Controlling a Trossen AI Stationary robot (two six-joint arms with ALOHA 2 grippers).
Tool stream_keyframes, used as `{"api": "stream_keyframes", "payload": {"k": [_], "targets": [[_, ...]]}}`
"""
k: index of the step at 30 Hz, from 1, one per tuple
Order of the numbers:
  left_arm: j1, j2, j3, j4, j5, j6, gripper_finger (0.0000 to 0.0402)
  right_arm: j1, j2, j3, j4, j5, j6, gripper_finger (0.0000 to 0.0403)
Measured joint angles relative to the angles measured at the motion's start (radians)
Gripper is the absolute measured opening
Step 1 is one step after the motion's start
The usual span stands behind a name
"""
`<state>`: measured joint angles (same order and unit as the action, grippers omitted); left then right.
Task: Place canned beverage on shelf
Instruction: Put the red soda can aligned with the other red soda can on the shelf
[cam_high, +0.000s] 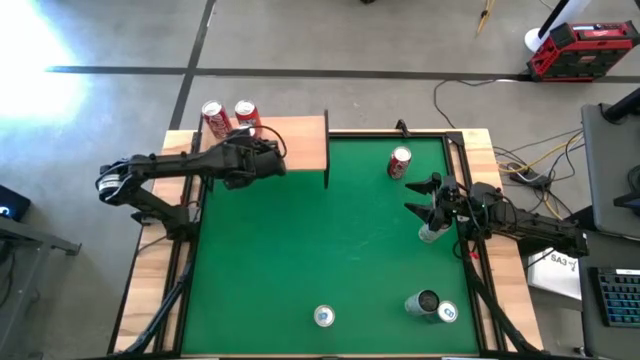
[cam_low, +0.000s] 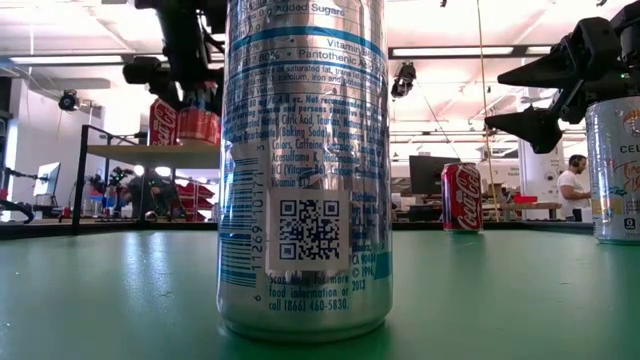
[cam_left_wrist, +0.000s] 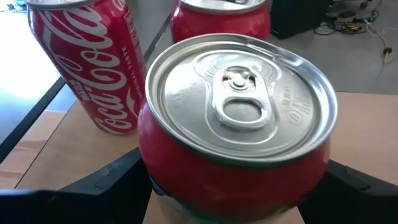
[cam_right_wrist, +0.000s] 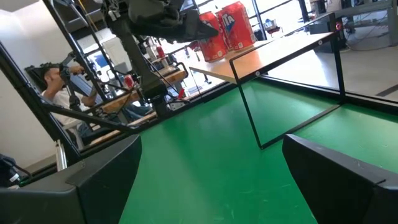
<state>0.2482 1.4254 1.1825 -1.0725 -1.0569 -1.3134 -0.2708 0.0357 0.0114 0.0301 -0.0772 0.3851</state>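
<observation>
My left gripper (cam_high: 270, 155) reaches over the light-wood shelf (cam_high: 300, 140) at the far left and is shut on a red canned beverage (cam_left_wrist: 236, 124), whose silver top faces the wrist camera. In the high view the gripper hides this can. Two more red cans (cam_high: 215, 118) (cam_high: 247, 114) stand upright on the shelf's far left part, just behind the held one. My right gripper (cam_high: 422, 196) hangs open above the green mat's right side, with nothing between its fingers. My left gripper pinches the red can's side wall (cam_left_wrist: 152, 186) just below the top rim, one finger (cam_left_wrist: 106, 180) on each side. The fingers come from the table's left, slanting slightly down. The can stays about upright above the shelf board; its bottom is hidden by the can itself.
A red can (cam_high: 400, 163) stands on the green mat (cam_high: 300, 250) right of the shelf, and a silver can (cam_high: 430, 232) stands beside my right gripper. More cans (cam_high: 323, 317) (cam_high: 425, 303) sit near the front edge. The shelf's thin black leg frame (cam_right_wrist: 249, 106) meets the mat.
</observation>
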Motion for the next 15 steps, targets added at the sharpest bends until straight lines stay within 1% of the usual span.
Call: {"api": "stream_keyframes", "payload": {"k": [4, 8, 15], "targets": [[0.009, 0.000, -0.019, 0.033, -0.001, -0.003, 0.0300, 0.000, 0.000, 0.000, 0.000, 0.000, 0.000, 0.0382], [0.017, -0.002, -0.049, 0.071, -0.023, -0.007, 0.0300, 0.000, 0.000, 0.000, 0.000, 0.000, 0.000, 0.0382], [0.018, -0.002, -0.055, 0.075, -0.031, -0.006, 0.0300, 0.000, 0.000, 0.000, 0.000, 0.000, 0.000, 0.0382]]}}
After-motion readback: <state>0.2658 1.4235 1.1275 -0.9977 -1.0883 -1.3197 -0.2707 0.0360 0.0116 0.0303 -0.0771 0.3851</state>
